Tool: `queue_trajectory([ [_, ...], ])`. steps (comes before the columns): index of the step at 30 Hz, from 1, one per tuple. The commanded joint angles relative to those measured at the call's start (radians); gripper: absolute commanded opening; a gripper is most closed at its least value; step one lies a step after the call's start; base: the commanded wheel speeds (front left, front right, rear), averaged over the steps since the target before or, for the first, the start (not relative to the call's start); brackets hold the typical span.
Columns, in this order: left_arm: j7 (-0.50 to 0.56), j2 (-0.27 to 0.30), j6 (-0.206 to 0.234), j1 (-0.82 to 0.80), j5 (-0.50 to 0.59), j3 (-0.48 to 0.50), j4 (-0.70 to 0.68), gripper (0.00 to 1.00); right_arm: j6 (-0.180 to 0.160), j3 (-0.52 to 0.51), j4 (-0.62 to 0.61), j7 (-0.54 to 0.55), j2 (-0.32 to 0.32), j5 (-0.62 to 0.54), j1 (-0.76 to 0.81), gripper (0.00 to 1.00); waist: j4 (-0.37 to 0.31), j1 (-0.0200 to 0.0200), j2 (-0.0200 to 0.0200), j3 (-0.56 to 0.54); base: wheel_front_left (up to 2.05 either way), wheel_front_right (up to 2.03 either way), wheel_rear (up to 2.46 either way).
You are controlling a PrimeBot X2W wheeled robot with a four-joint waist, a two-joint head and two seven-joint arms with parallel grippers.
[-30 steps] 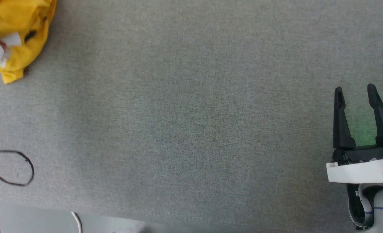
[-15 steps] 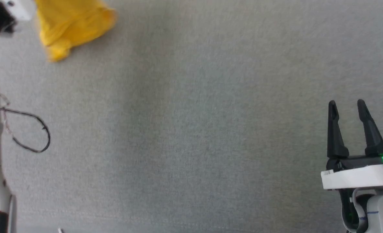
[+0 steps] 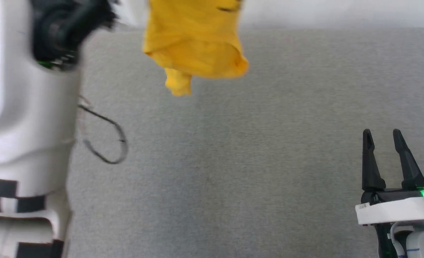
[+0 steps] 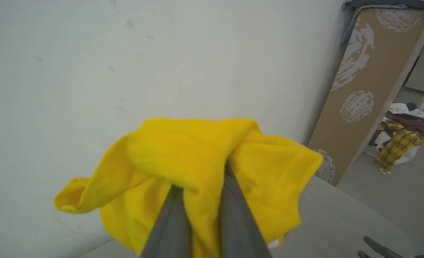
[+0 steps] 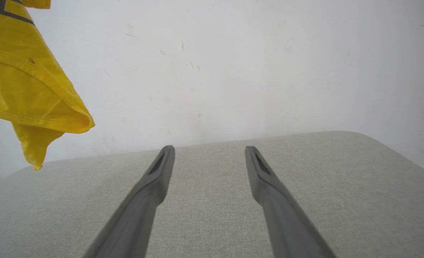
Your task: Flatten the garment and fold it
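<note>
Garment bunched, pinched in my left gripper (fingertips buried in cloth, print mostly hidden); right gripper spread wide.

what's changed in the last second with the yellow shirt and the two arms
The left tool, still shut on the garment, has lifted it off the grey surface; it now hangs bunched in the air. The head view also shifted. The right tool stays open and empty.

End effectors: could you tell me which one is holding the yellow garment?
The left end effector: it is shut on the garment, while the right end effector stands open and empty.
</note>
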Motion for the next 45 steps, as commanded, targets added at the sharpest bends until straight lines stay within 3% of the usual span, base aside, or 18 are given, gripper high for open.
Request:
queue_trajectory([
  [1, -0.001, -0.028, -0.006, 0.014, -0.009, -0.023, -0.032, 0.00, -0.002, -0.004, -0.003, -0.005, 0.002, 0.005, 0.006, 1.00, -0.045, 0.0001, 0.0000, -0.028, 0.00, 0.00, 0.00],
  [6, -0.029, -0.093, 0.002, 0.073, 0.004, -0.087, -0.072, 0.00, -0.002, -0.011, -0.005, -0.005, 0.002, 0.010, 0.010, 1.00, -0.077, 0.0001, 0.0000, -0.029, 0.00, 0.00, 0.00],
  [14, -0.148, -0.115, 0.015, 0.210, 0.102, -0.172, -0.016, 0.00, -0.002, 0.006, -0.001, -0.005, 0.002, 0.022, 0.012, 1.00, -0.115, 0.0001, 0.0000, -0.024, 0.00, 0.00, 0.00],
  [24, -0.331, -0.176, 0.048, 0.439, 0.131, -0.251, 0.252, 0.00, -0.002, 0.021, 0.005, -0.005, 0.002, 0.028, 0.001, 1.00, -0.149, 0.0001, 0.0000, -0.012, 0.00, 0.00, 0.00],
  [33, -0.389, -0.205, 0.116, 0.452, 0.141, -0.287, 0.522, 0.02, -0.002, 0.053, 0.013, -0.005, 0.002, 0.035, -0.014, 1.00, -0.183, 0.0001, 0.0000, 0.011, 0.00, 0.00, 0.00],
  [34, -0.395, -0.207, 0.118, 0.446, 0.136, -0.286, 0.540, 0.42, -0.002, 0.054, 0.013, -0.005, 0.002, 0.035, -0.015, 1.00, -0.185, 0.0001, 0.0000, 0.012, 0.00, 0.00, 0.00],
  [35, -0.402, -0.208, 0.117, 0.439, 0.131, -0.286, 0.554, 1.00, -0.002, 0.052, 0.014, -0.005, 0.002, 0.036, -0.016, 1.00, -0.186, 0.0001, 0.0000, 0.013, 0.00, 0.00, 0.00],
  [40, -0.471, -0.213, 0.106, 0.392, 0.104, -0.280, 0.566, 1.00, -0.002, 0.023, 0.015, -0.005, 0.002, 0.029, -0.008, 1.00, -0.168, 0.0001, 0.0000, 0.006, 0.00, 0.00, 0.00],
  [45, -0.556, -0.213, 0.099, 0.359, 0.101, -0.274, 0.493, 1.00, -0.002, 0.003, 0.011, -0.005, 0.002, 0.023, -0.001, 1.00, -0.142, 0.0001, 0.0000, -0.011, 0.00, 0.00, 0.00],
])
